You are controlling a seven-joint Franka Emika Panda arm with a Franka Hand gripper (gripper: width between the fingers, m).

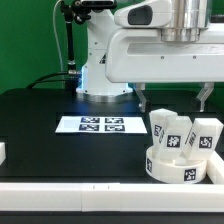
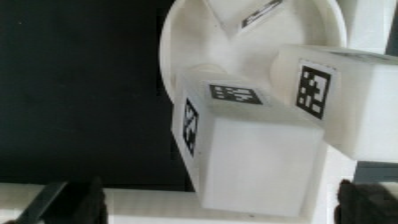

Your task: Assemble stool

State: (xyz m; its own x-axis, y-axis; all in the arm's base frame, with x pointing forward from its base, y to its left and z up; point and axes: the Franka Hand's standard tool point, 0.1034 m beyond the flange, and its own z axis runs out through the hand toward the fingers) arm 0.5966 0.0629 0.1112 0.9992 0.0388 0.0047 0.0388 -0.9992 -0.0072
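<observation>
The stool's round white seat point(image 1: 172, 168) lies at the exterior view's right, near the front of the black table. Three tagged white block legs stand upright in it; the middle leg point(image 1: 183, 132) is the nearest to the camera. My gripper point(image 1: 173, 99) hangs open just above them, one dark finger on each side. In the wrist view a tagged leg point(image 2: 258, 150) rises between my gripper's point(image 2: 222, 205) fingers, with a gap at each finger point(image 2: 79, 200). Behind it are a second leg point(image 2: 338, 90) and the seat point(image 2: 187, 50).
The marker board point(image 1: 100, 124) lies flat in the middle of the table. A long white rail point(image 1: 90, 200) runs along the front edge. A small white part point(image 1: 2, 152) shows at the exterior view's left edge. The arm's white base point(image 1: 100, 75) stands behind the marker board.
</observation>
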